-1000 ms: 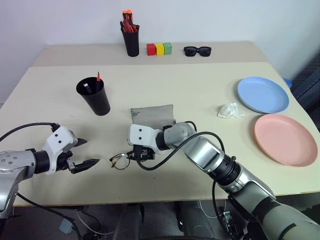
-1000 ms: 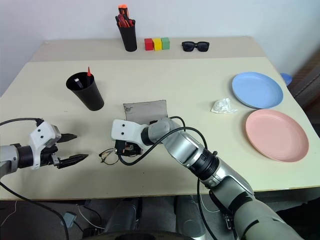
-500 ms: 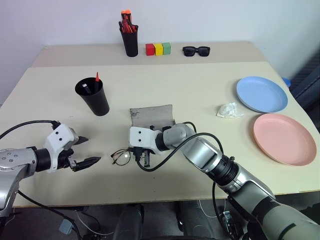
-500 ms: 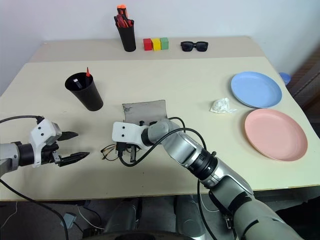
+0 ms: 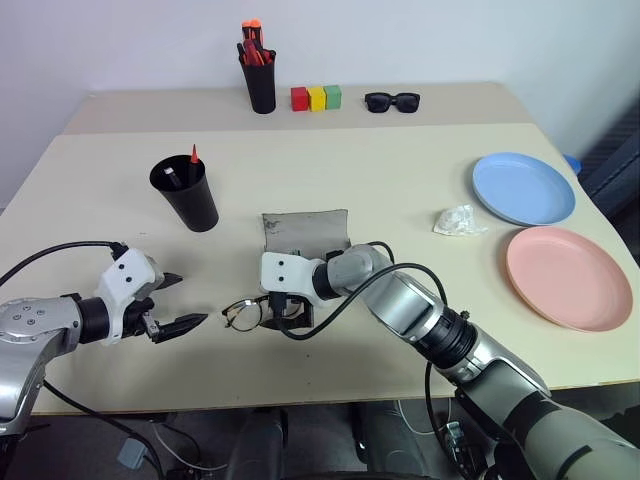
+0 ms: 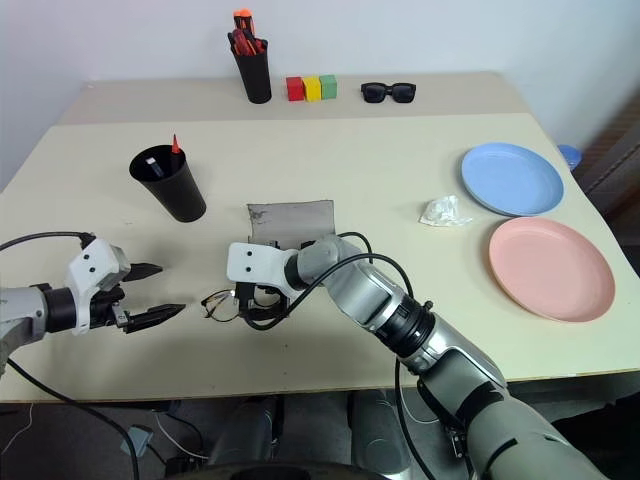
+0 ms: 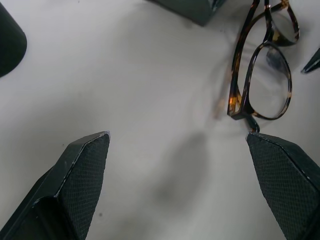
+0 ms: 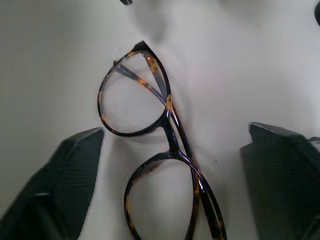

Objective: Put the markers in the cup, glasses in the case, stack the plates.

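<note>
The glasses (image 5: 243, 314) lie flat on the table near its front edge. My right gripper (image 5: 282, 312) hangs over their right end, open, one finger on each side of the frame (image 8: 167, 107) and not gripping it. My left gripper (image 5: 188, 300) is open just left of the glasses (image 7: 235, 85), with a small gap between them. Behind the right gripper sits the grey case (image 5: 305, 232), its lid open. The black cup (image 5: 187, 195) at the left holds both markers (image 5: 193, 155). At the right lie the blue plate (image 5: 523, 188) and, in front of it, the pink plate (image 5: 570, 277).
A crumpled white wrapper (image 5: 460, 220) lies left of the blue plate. Along the back edge stand a black pen pot (image 5: 261, 80) with red pens, three coloured blocks (image 5: 317, 97) and black sunglasses (image 5: 392, 101). My right arm crosses the table's front middle.
The right gripper's fingers closed at the glasses, then spread wide again; the glasses stay on the table. The left gripper has hardly moved.
</note>
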`<state>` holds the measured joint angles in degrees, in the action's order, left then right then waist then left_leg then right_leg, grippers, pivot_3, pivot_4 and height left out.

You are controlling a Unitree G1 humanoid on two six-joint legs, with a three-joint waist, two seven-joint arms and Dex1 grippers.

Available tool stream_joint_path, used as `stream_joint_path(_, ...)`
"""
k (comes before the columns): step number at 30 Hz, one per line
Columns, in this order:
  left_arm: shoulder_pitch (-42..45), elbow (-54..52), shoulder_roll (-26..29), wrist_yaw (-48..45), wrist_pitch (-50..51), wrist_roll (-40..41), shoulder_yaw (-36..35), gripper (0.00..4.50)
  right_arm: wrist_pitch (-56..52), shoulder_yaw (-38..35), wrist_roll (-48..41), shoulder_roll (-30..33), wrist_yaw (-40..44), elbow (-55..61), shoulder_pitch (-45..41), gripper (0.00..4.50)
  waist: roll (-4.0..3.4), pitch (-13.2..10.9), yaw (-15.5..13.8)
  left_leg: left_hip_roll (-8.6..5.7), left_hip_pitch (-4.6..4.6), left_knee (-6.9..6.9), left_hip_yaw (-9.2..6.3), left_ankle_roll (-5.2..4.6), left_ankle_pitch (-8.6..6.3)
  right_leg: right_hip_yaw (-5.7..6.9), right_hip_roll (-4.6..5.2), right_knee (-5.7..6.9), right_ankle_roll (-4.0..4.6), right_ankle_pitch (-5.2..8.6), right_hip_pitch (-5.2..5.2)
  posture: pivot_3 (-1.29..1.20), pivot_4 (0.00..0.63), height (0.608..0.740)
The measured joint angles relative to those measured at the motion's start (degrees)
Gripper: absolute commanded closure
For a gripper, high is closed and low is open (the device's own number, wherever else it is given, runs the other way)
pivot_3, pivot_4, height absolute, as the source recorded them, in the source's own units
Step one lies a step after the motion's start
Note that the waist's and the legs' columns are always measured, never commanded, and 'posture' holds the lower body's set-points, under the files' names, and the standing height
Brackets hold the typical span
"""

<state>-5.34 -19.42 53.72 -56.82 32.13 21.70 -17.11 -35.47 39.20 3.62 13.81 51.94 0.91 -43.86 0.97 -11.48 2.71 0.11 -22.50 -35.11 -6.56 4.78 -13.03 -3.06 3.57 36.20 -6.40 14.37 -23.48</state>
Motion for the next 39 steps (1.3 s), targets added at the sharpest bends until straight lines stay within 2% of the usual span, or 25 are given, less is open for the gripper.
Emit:
stream_joint_path(3,0.0,0.0,0.0,0.4,0.0,0.2,0.0,0.0,0.3,0.0,0.1,0.0,0.1,-0.2,0.0,1.55,0.0,0.0,0.0,0.0,0.0,0.0,0.0,0.0,0.0,0.0,0.0,0.0,0.0,0.0,0.0,0.0,0.15,0.74)
stream_joint_path(8,-0.1,0.0,0.0,0.7,0.0,0.3,0.1,0.0,0.9,-0.1,0.5,0.0,0.1,-0.1,-0.1,4.28,0.0,0.0,0.0,0.0,0.0,0.0,0.0,0.0,0.0,0.0,0.0,0.0,0.0,0.0,0.0,0.0,0.15,0.74)
stream_joint_path(9,-0.1,0.0,0.0,0.7,0.0,0.3,0.1,0.0,0.9,-0.2,0.5,-0.1,0.1,-0.1,-0.1,4.44,0.0,0.0,0.0,0.0,0.0,0.0,0.0,0.0,0.0,0.0,0.0,0.0,0.0,0.0,0.0,0.0,0.15,0.74)
stream_joint_path(17,-0.1,0.0,-0.1,0.9,0.0,0.3,0.3,0.0,-0.7,-1.6,-0.1,0.4,0.8,2.0,-0.2,4.44,0.0,0.0,0.0,0.0,0.0,0.0,0.0,0.0,0.0,0.0,0.0,0.0,0.0,0.0,0.0,0.0,0.15,0.74)
stream_joint_path(24,-0.8,-0.8,-1.7,1.5,0.1,2.6,-0.8,0.0,-5.4,-12.2,-6.1,5.6,4.2,10.5,-4.7,4.44,-0.02,0.0,-0.1,0.0,-0.02,0.0,0.0,0.0,0.0,0.0,0.02,-0.02,0.0,0.0,0.0,0.0,0.15,0.74)
stream_joint_path(28,-1.3,-4.2,-3.4,0.7,0.0,5.4,-1.0,0.0,-5.2,-18.0,-7.8,9.3,4.6,10.4,-8.9,4.44,-0.01,0.0,-0.1,0.0,-0.01,0.0,0.01,0.0,0.0,0.0,0.03,-0.06,0.01,0.01,0.01,0.0,0.15,0.74)
stream_joint_path(34,-1.2,-6.7,-5.6,0.7,-0.2,7.3,0.7,0.0,4.5,-16.6,-4.6,10.1,3.7,-1.8,-10.0,4.44,-0.02,0.0,0.3,0.0,-0.01,0.02,0.03,0.0,0.0,-0.01,0.01,-0.04,0.02,0.0,-0.01,0.0,0.15,0.74)
stream_joint_path(39,0.0,-6.6,-6.0,2.3,-0.1,7.3,2.3,0.0,21.9,-11.2,0.5,8.1,4.0,-14.2,-10.0,4.44,-0.02,0.0,0.9,0.0,-0.02,0.01,0.04,0.0,0.0,-0.01,0.02,-0.05,-0.02,-0.02,0.01,0.0,0.15,0.74)
